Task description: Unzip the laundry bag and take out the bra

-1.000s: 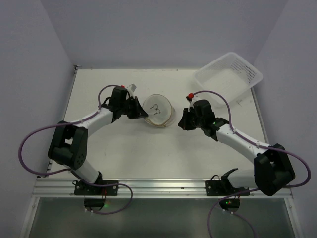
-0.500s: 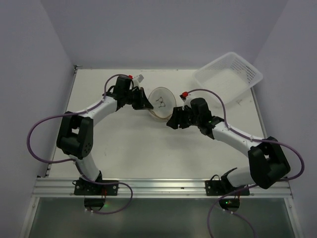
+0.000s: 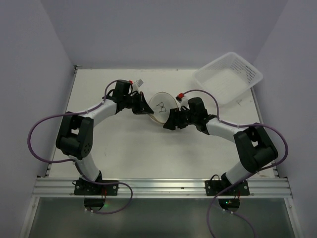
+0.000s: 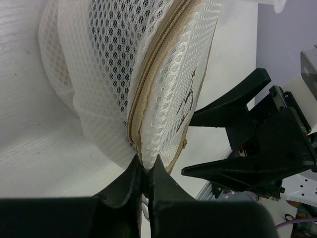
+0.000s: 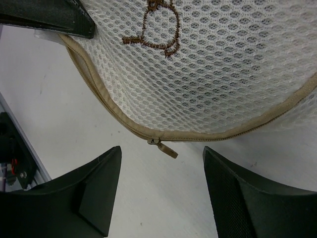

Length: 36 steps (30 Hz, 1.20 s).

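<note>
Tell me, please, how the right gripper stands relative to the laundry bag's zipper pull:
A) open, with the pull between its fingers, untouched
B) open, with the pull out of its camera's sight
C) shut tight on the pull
A: in the right wrist view the right gripper is open, and the zipper pull of the laundry bag lies between its fingers, touching neither.

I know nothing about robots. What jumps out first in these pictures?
Mid-table, a round white mesh laundry bag with a tan zipper is tipped up, its rim pinched by the left gripper. The right gripper stands open just before the zipper pull. A white basket sits at the far right corner.
</note>
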Motion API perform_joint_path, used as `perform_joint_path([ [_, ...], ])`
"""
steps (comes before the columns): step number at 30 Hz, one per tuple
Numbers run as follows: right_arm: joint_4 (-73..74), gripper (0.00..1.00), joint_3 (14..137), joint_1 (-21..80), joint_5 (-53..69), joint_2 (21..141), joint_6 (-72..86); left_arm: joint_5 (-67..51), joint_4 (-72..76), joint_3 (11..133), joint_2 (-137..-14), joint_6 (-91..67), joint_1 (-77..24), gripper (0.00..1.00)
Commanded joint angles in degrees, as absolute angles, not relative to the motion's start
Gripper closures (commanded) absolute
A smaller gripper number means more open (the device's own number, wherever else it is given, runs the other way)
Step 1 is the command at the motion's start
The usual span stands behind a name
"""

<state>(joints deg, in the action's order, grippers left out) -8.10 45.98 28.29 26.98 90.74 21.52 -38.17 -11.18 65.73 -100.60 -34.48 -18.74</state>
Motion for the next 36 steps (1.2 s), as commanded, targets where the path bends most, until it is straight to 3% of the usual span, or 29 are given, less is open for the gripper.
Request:
perform_joint_path([
  [1,-11.4,0.32,48.9,28.1,31.7,91.6,19.3,-41.7,-8.9,65.1,-97.7,-36.7,-18.1,1.0],
  [12,-12.0,0.45,49.2,28.1,34.5,92.6,18.9,-42.3,-8.4,65.2,-98.3,-37.0,-17.9,1.0],
  [16,-11.1,0.57,49.0,28.1,33.2,92.4,18.0,-42.4,-8.5,65.1,-98.3,-36.7,-17.6,1.0],
  [24,-8.4,1.0,48.0,28.0,29.0,89.7,16.1,-42.6,-9.6,65.2,-98.3,-35.9,-16.5,1.0],
  [36,2.5,1.0,48.3,17.5,17.4,83.1,17.9,-42.9,-18.1,63.6,-95.8,-27.1,-13.4,1.0],
])
